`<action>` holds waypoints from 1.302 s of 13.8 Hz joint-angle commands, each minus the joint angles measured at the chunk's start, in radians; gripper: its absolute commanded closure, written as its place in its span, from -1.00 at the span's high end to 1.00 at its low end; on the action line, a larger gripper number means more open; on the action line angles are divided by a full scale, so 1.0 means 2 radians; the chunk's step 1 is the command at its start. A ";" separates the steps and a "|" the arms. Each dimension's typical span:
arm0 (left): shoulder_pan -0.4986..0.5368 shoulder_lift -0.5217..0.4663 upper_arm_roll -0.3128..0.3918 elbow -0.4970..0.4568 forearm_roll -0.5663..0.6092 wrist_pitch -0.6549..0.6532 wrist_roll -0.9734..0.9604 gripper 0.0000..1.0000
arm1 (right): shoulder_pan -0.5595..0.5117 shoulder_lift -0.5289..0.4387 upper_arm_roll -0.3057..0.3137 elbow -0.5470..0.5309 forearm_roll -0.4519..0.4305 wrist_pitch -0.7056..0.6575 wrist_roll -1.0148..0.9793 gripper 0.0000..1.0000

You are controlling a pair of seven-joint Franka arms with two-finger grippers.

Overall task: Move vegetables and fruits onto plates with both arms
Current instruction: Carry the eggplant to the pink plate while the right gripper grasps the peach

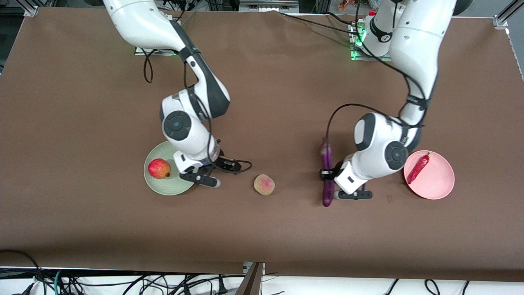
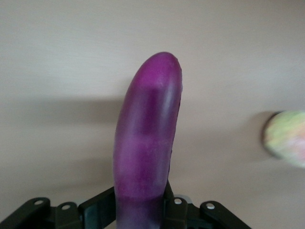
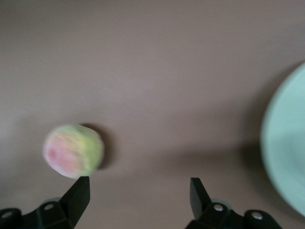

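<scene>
The purple eggplant is held lengthwise beside the left arm's wrist. My left gripper is shut on its middle; in the left wrist view the eggplant sticks out from between the jaws of the gripper. It is lifted off the table. The red chili lies on the pink plate. The red fruit sits on the green plate. The peach sits on the table between the arms. My right gripper is open and empty, between the green plate and the peach.
The brown table top has bare room all round the plates. The right wrist view shows the green plate's rim to one side of the right gripper. The left wrist view also shows the peach. Cables hang below the table's front edge.
</scene>
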 commanded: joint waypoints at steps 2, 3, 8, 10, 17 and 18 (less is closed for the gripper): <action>0.019 -0.030 0.002 -0.010 0.107 -0.071 0.020 -0.46 | 0.027 0.073 -0.001 0.036 0.008 0.135 0.051 0.87; 0.028 -0.032 0.003 -0.010 0.127 -0.084 0.046 -0.46 | 0.033 0.091 -0.001 0.054 0.007 0.153 0.061 0.87; 0.090 -0.041 0.031 -0.009 0.175 -0.171 0.180 -0.41 | 0.048 0.134 0.000 0.091 0.007 0.200 0.078 0.87; 0.102 -0.037 0.037 -0.009 0.243 -0.169 0.244 -0.41 | 0.052 0.142 -0.001 0.091 0.007 0.210 0.078 0.87; 0.197 -0.014 0.022 0.007 0.298 -0.111 0.359 -0.31 | 0.057 0.166 -0.001 0.089 0.006 0.238 0.078 0.59; 0.208 -0.005 0.022 0.008 0.285 -0.101 0.373 -0.25 | 0.057 0.164 -0.001 0.089 0.006 0.238 0.076 0.24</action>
